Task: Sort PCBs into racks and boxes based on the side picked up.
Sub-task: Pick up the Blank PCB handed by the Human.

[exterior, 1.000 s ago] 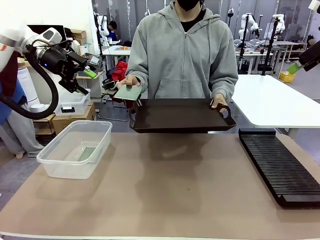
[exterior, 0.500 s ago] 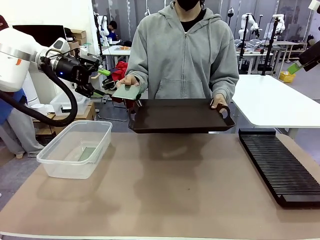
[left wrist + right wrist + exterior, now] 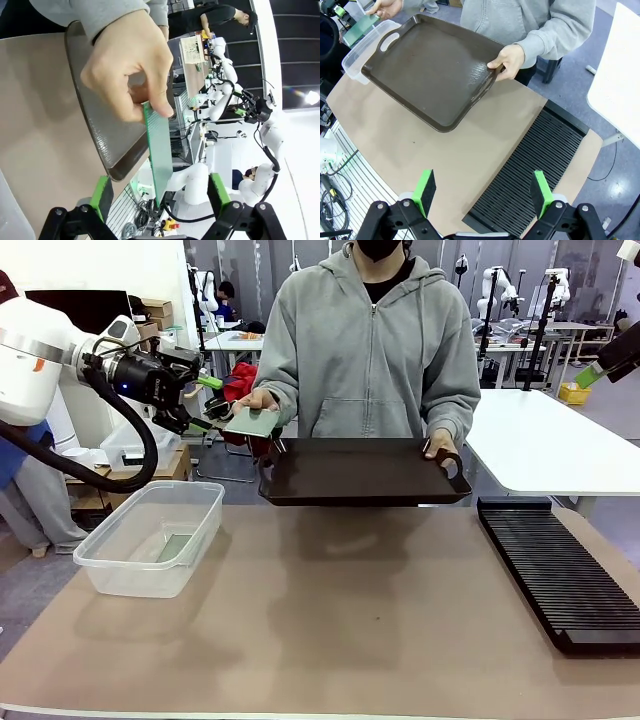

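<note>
A person at the far side holds a green PCB [image 3: 252, 422] out in one hand [image 3: 262, 400] and a dark brown tray [image 3: 360, 475] in the other. My left gripper [image 3: 205, 403] is open at the PCB's left edge. In the left wrist view the PCB [image 3: 160, 150] stands edge-on, its near end between the green pads [image 3: 102, 197] without touching them. Another PCB [image 3: 176, 545] lies in the clear box [image 3: 110, 575] at the left. The black rack [image 3: 560, 575] lies at the right. My right gripper [image 3: 483, 195] hangs open high above the rack [image 3: 535, 165].
The tray [image 3: 435, 75] hovers over the table's far edge, held by one of the person's hands. A white table [image 3: 560, 440] stands behind the rack. Brown tabletop [image 3: 340, 620] stretches bare between box and rack.
My left gripper swung right from beside the box area up to the offered PCB, and its open fingers now straddle the board's edge. The person and the tray stayed put.
</note>
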### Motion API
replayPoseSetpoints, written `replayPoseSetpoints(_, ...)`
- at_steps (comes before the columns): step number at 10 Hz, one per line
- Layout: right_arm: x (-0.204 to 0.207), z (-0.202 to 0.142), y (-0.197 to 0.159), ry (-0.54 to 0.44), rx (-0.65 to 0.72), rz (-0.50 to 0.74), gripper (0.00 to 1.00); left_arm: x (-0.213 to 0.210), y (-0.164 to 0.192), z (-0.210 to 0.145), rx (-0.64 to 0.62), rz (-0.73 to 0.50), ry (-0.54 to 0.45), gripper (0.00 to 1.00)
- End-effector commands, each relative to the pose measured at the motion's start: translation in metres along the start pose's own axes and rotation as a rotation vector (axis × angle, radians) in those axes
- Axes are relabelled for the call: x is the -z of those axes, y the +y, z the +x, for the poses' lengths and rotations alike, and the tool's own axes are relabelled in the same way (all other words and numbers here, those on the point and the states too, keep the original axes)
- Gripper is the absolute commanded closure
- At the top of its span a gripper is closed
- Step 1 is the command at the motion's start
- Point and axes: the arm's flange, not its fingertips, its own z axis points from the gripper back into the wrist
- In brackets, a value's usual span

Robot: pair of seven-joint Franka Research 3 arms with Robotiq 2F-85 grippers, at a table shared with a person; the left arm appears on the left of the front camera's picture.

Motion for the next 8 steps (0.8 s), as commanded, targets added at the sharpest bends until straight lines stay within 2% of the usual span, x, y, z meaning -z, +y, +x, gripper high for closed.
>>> replayPoseSetpoints(1, 0.001, -0.001, 0.0, 0.001, 0.001, 0.001, 0.0, 0.023, 0.006, 0.002, -0.064, -0.079, -0.037, 0.0)
replayPoseSetpoints(4, 0.001, -0.001, 0.0, 0.001, 0.001, 0.001, 0.0, 0.042, 0.013, 0.004, -0.075, -0.15, -0.065, 0.0)
replayPoseSetpoints(6, 0.001, -0.001, 0.0, 0.001, 0.001, 0.001, 0.0, 0.051, 0.014, 0.007, -0.043, -0.164, -0.046, 0.0)
replayPoseSetpoints(7, 0.001, -0.001, 0.0, 0.001, 0.001, 0.001, 0.0, 0.055, 0.013, 0.006, 0.014, -0.19, -0.019, 0.1)
replayPoseSetpoints(8, 0.001, -0.001, 0.0, 0.001, 0.001, 0.001, 0.0, 0.055, 0.013, 0.006, 0.023, -0.182, -0.004, 0.6)
